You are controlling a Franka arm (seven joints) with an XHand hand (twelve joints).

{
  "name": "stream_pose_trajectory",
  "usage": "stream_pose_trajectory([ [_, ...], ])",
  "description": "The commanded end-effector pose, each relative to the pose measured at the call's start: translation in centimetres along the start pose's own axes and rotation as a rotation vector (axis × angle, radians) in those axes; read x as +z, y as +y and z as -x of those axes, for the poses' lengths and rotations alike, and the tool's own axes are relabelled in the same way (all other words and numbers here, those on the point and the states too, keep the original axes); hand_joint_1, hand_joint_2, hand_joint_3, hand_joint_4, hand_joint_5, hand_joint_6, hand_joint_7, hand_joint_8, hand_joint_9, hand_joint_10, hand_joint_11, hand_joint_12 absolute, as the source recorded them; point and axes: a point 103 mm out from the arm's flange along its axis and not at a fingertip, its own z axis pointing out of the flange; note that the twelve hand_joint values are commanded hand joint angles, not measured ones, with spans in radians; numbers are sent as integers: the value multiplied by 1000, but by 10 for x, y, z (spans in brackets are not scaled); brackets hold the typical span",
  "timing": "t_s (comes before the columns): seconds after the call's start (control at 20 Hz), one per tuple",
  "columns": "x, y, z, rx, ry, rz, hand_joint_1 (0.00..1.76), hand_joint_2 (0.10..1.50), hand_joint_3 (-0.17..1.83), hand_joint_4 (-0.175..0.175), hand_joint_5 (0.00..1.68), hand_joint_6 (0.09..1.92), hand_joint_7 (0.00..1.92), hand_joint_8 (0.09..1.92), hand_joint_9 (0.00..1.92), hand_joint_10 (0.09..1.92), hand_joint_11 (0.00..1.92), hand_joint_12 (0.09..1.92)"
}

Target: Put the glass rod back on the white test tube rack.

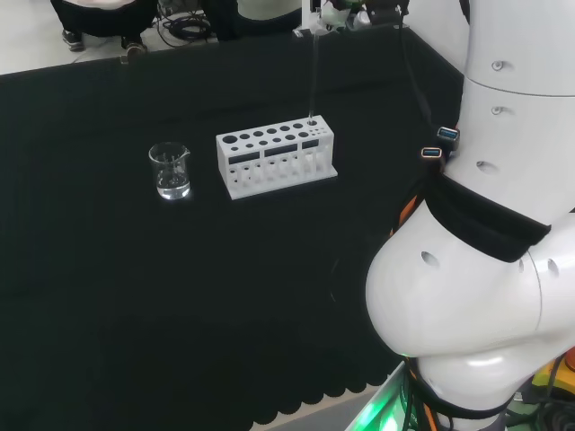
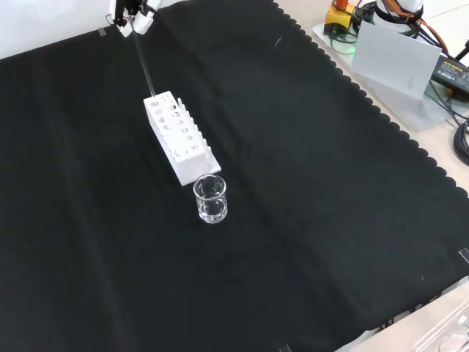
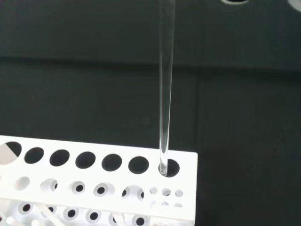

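As seen from the head view, the rod (image 1: 314, 76) stands near upright with its lower tip at the end hole on the right of the rack (image 1: 276, 159); the hand (image 1: 346, 15) at the top edge grips its upper end, fingers closed on it. A beaker (image 1: 170, 171) stands left of the rack, apart from it. From the front view, the hand (image 2: 130, 16) pinches the rod (image 2: 143, 64) at the top left, rod slanting down to the far end of the rack (image 2: 180, 137); the beaker (image 2: 210, 199) sits just beside the rack's near end. From the wrist view, the rod (image 3: 165, 89) tip sits in the rack's (image 3: 94, 188) corner hole.
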Motion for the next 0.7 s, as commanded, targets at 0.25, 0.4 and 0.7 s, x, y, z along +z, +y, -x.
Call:
stream_pose_trajectory([
  [0.25,22,5,4,-4,4,-23,1202,1099,-175,-175,1208,680,1730,506,1860,447,1785,888],
  [0.4,31,11,2,-11,8,-34,1202,1099,-175,-175,1208,680,1730,506,1860,447,1785,888],
  [0.7,49,24,4,-12,16,-58,1202,1099,-175,-175,1207,681,1729,505,1860,447,1786,888],
])
